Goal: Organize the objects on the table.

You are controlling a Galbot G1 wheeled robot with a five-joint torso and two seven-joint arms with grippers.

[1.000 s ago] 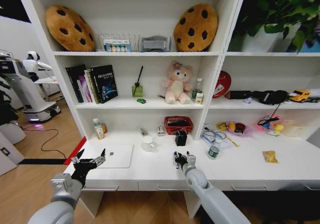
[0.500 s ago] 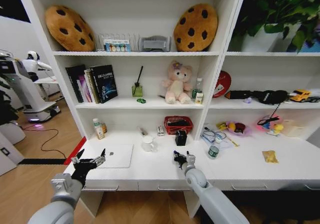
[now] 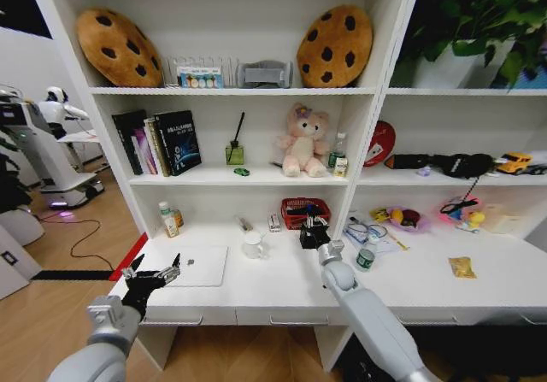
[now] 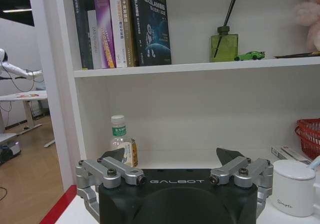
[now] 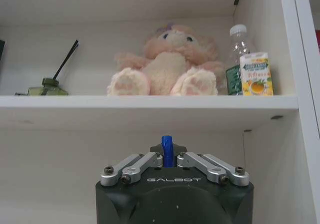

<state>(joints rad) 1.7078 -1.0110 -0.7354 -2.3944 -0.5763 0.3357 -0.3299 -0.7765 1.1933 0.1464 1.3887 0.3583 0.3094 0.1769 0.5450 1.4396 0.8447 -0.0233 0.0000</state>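
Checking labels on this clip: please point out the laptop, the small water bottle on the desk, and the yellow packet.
laptop (image 3: 198, 266), head view, middle of its closed silver lid.
water bottle (image 3: 367, 255), head view, on its clear body above the green label.
yellow packet (image 3: 462, 267), head view, centre of the flat packet.

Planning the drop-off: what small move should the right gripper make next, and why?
Probably lower toward the black holder: the right gripper, shut on a blue-tipped pen, hovers by it and the red basket. Left gripper waits open near the laptop.
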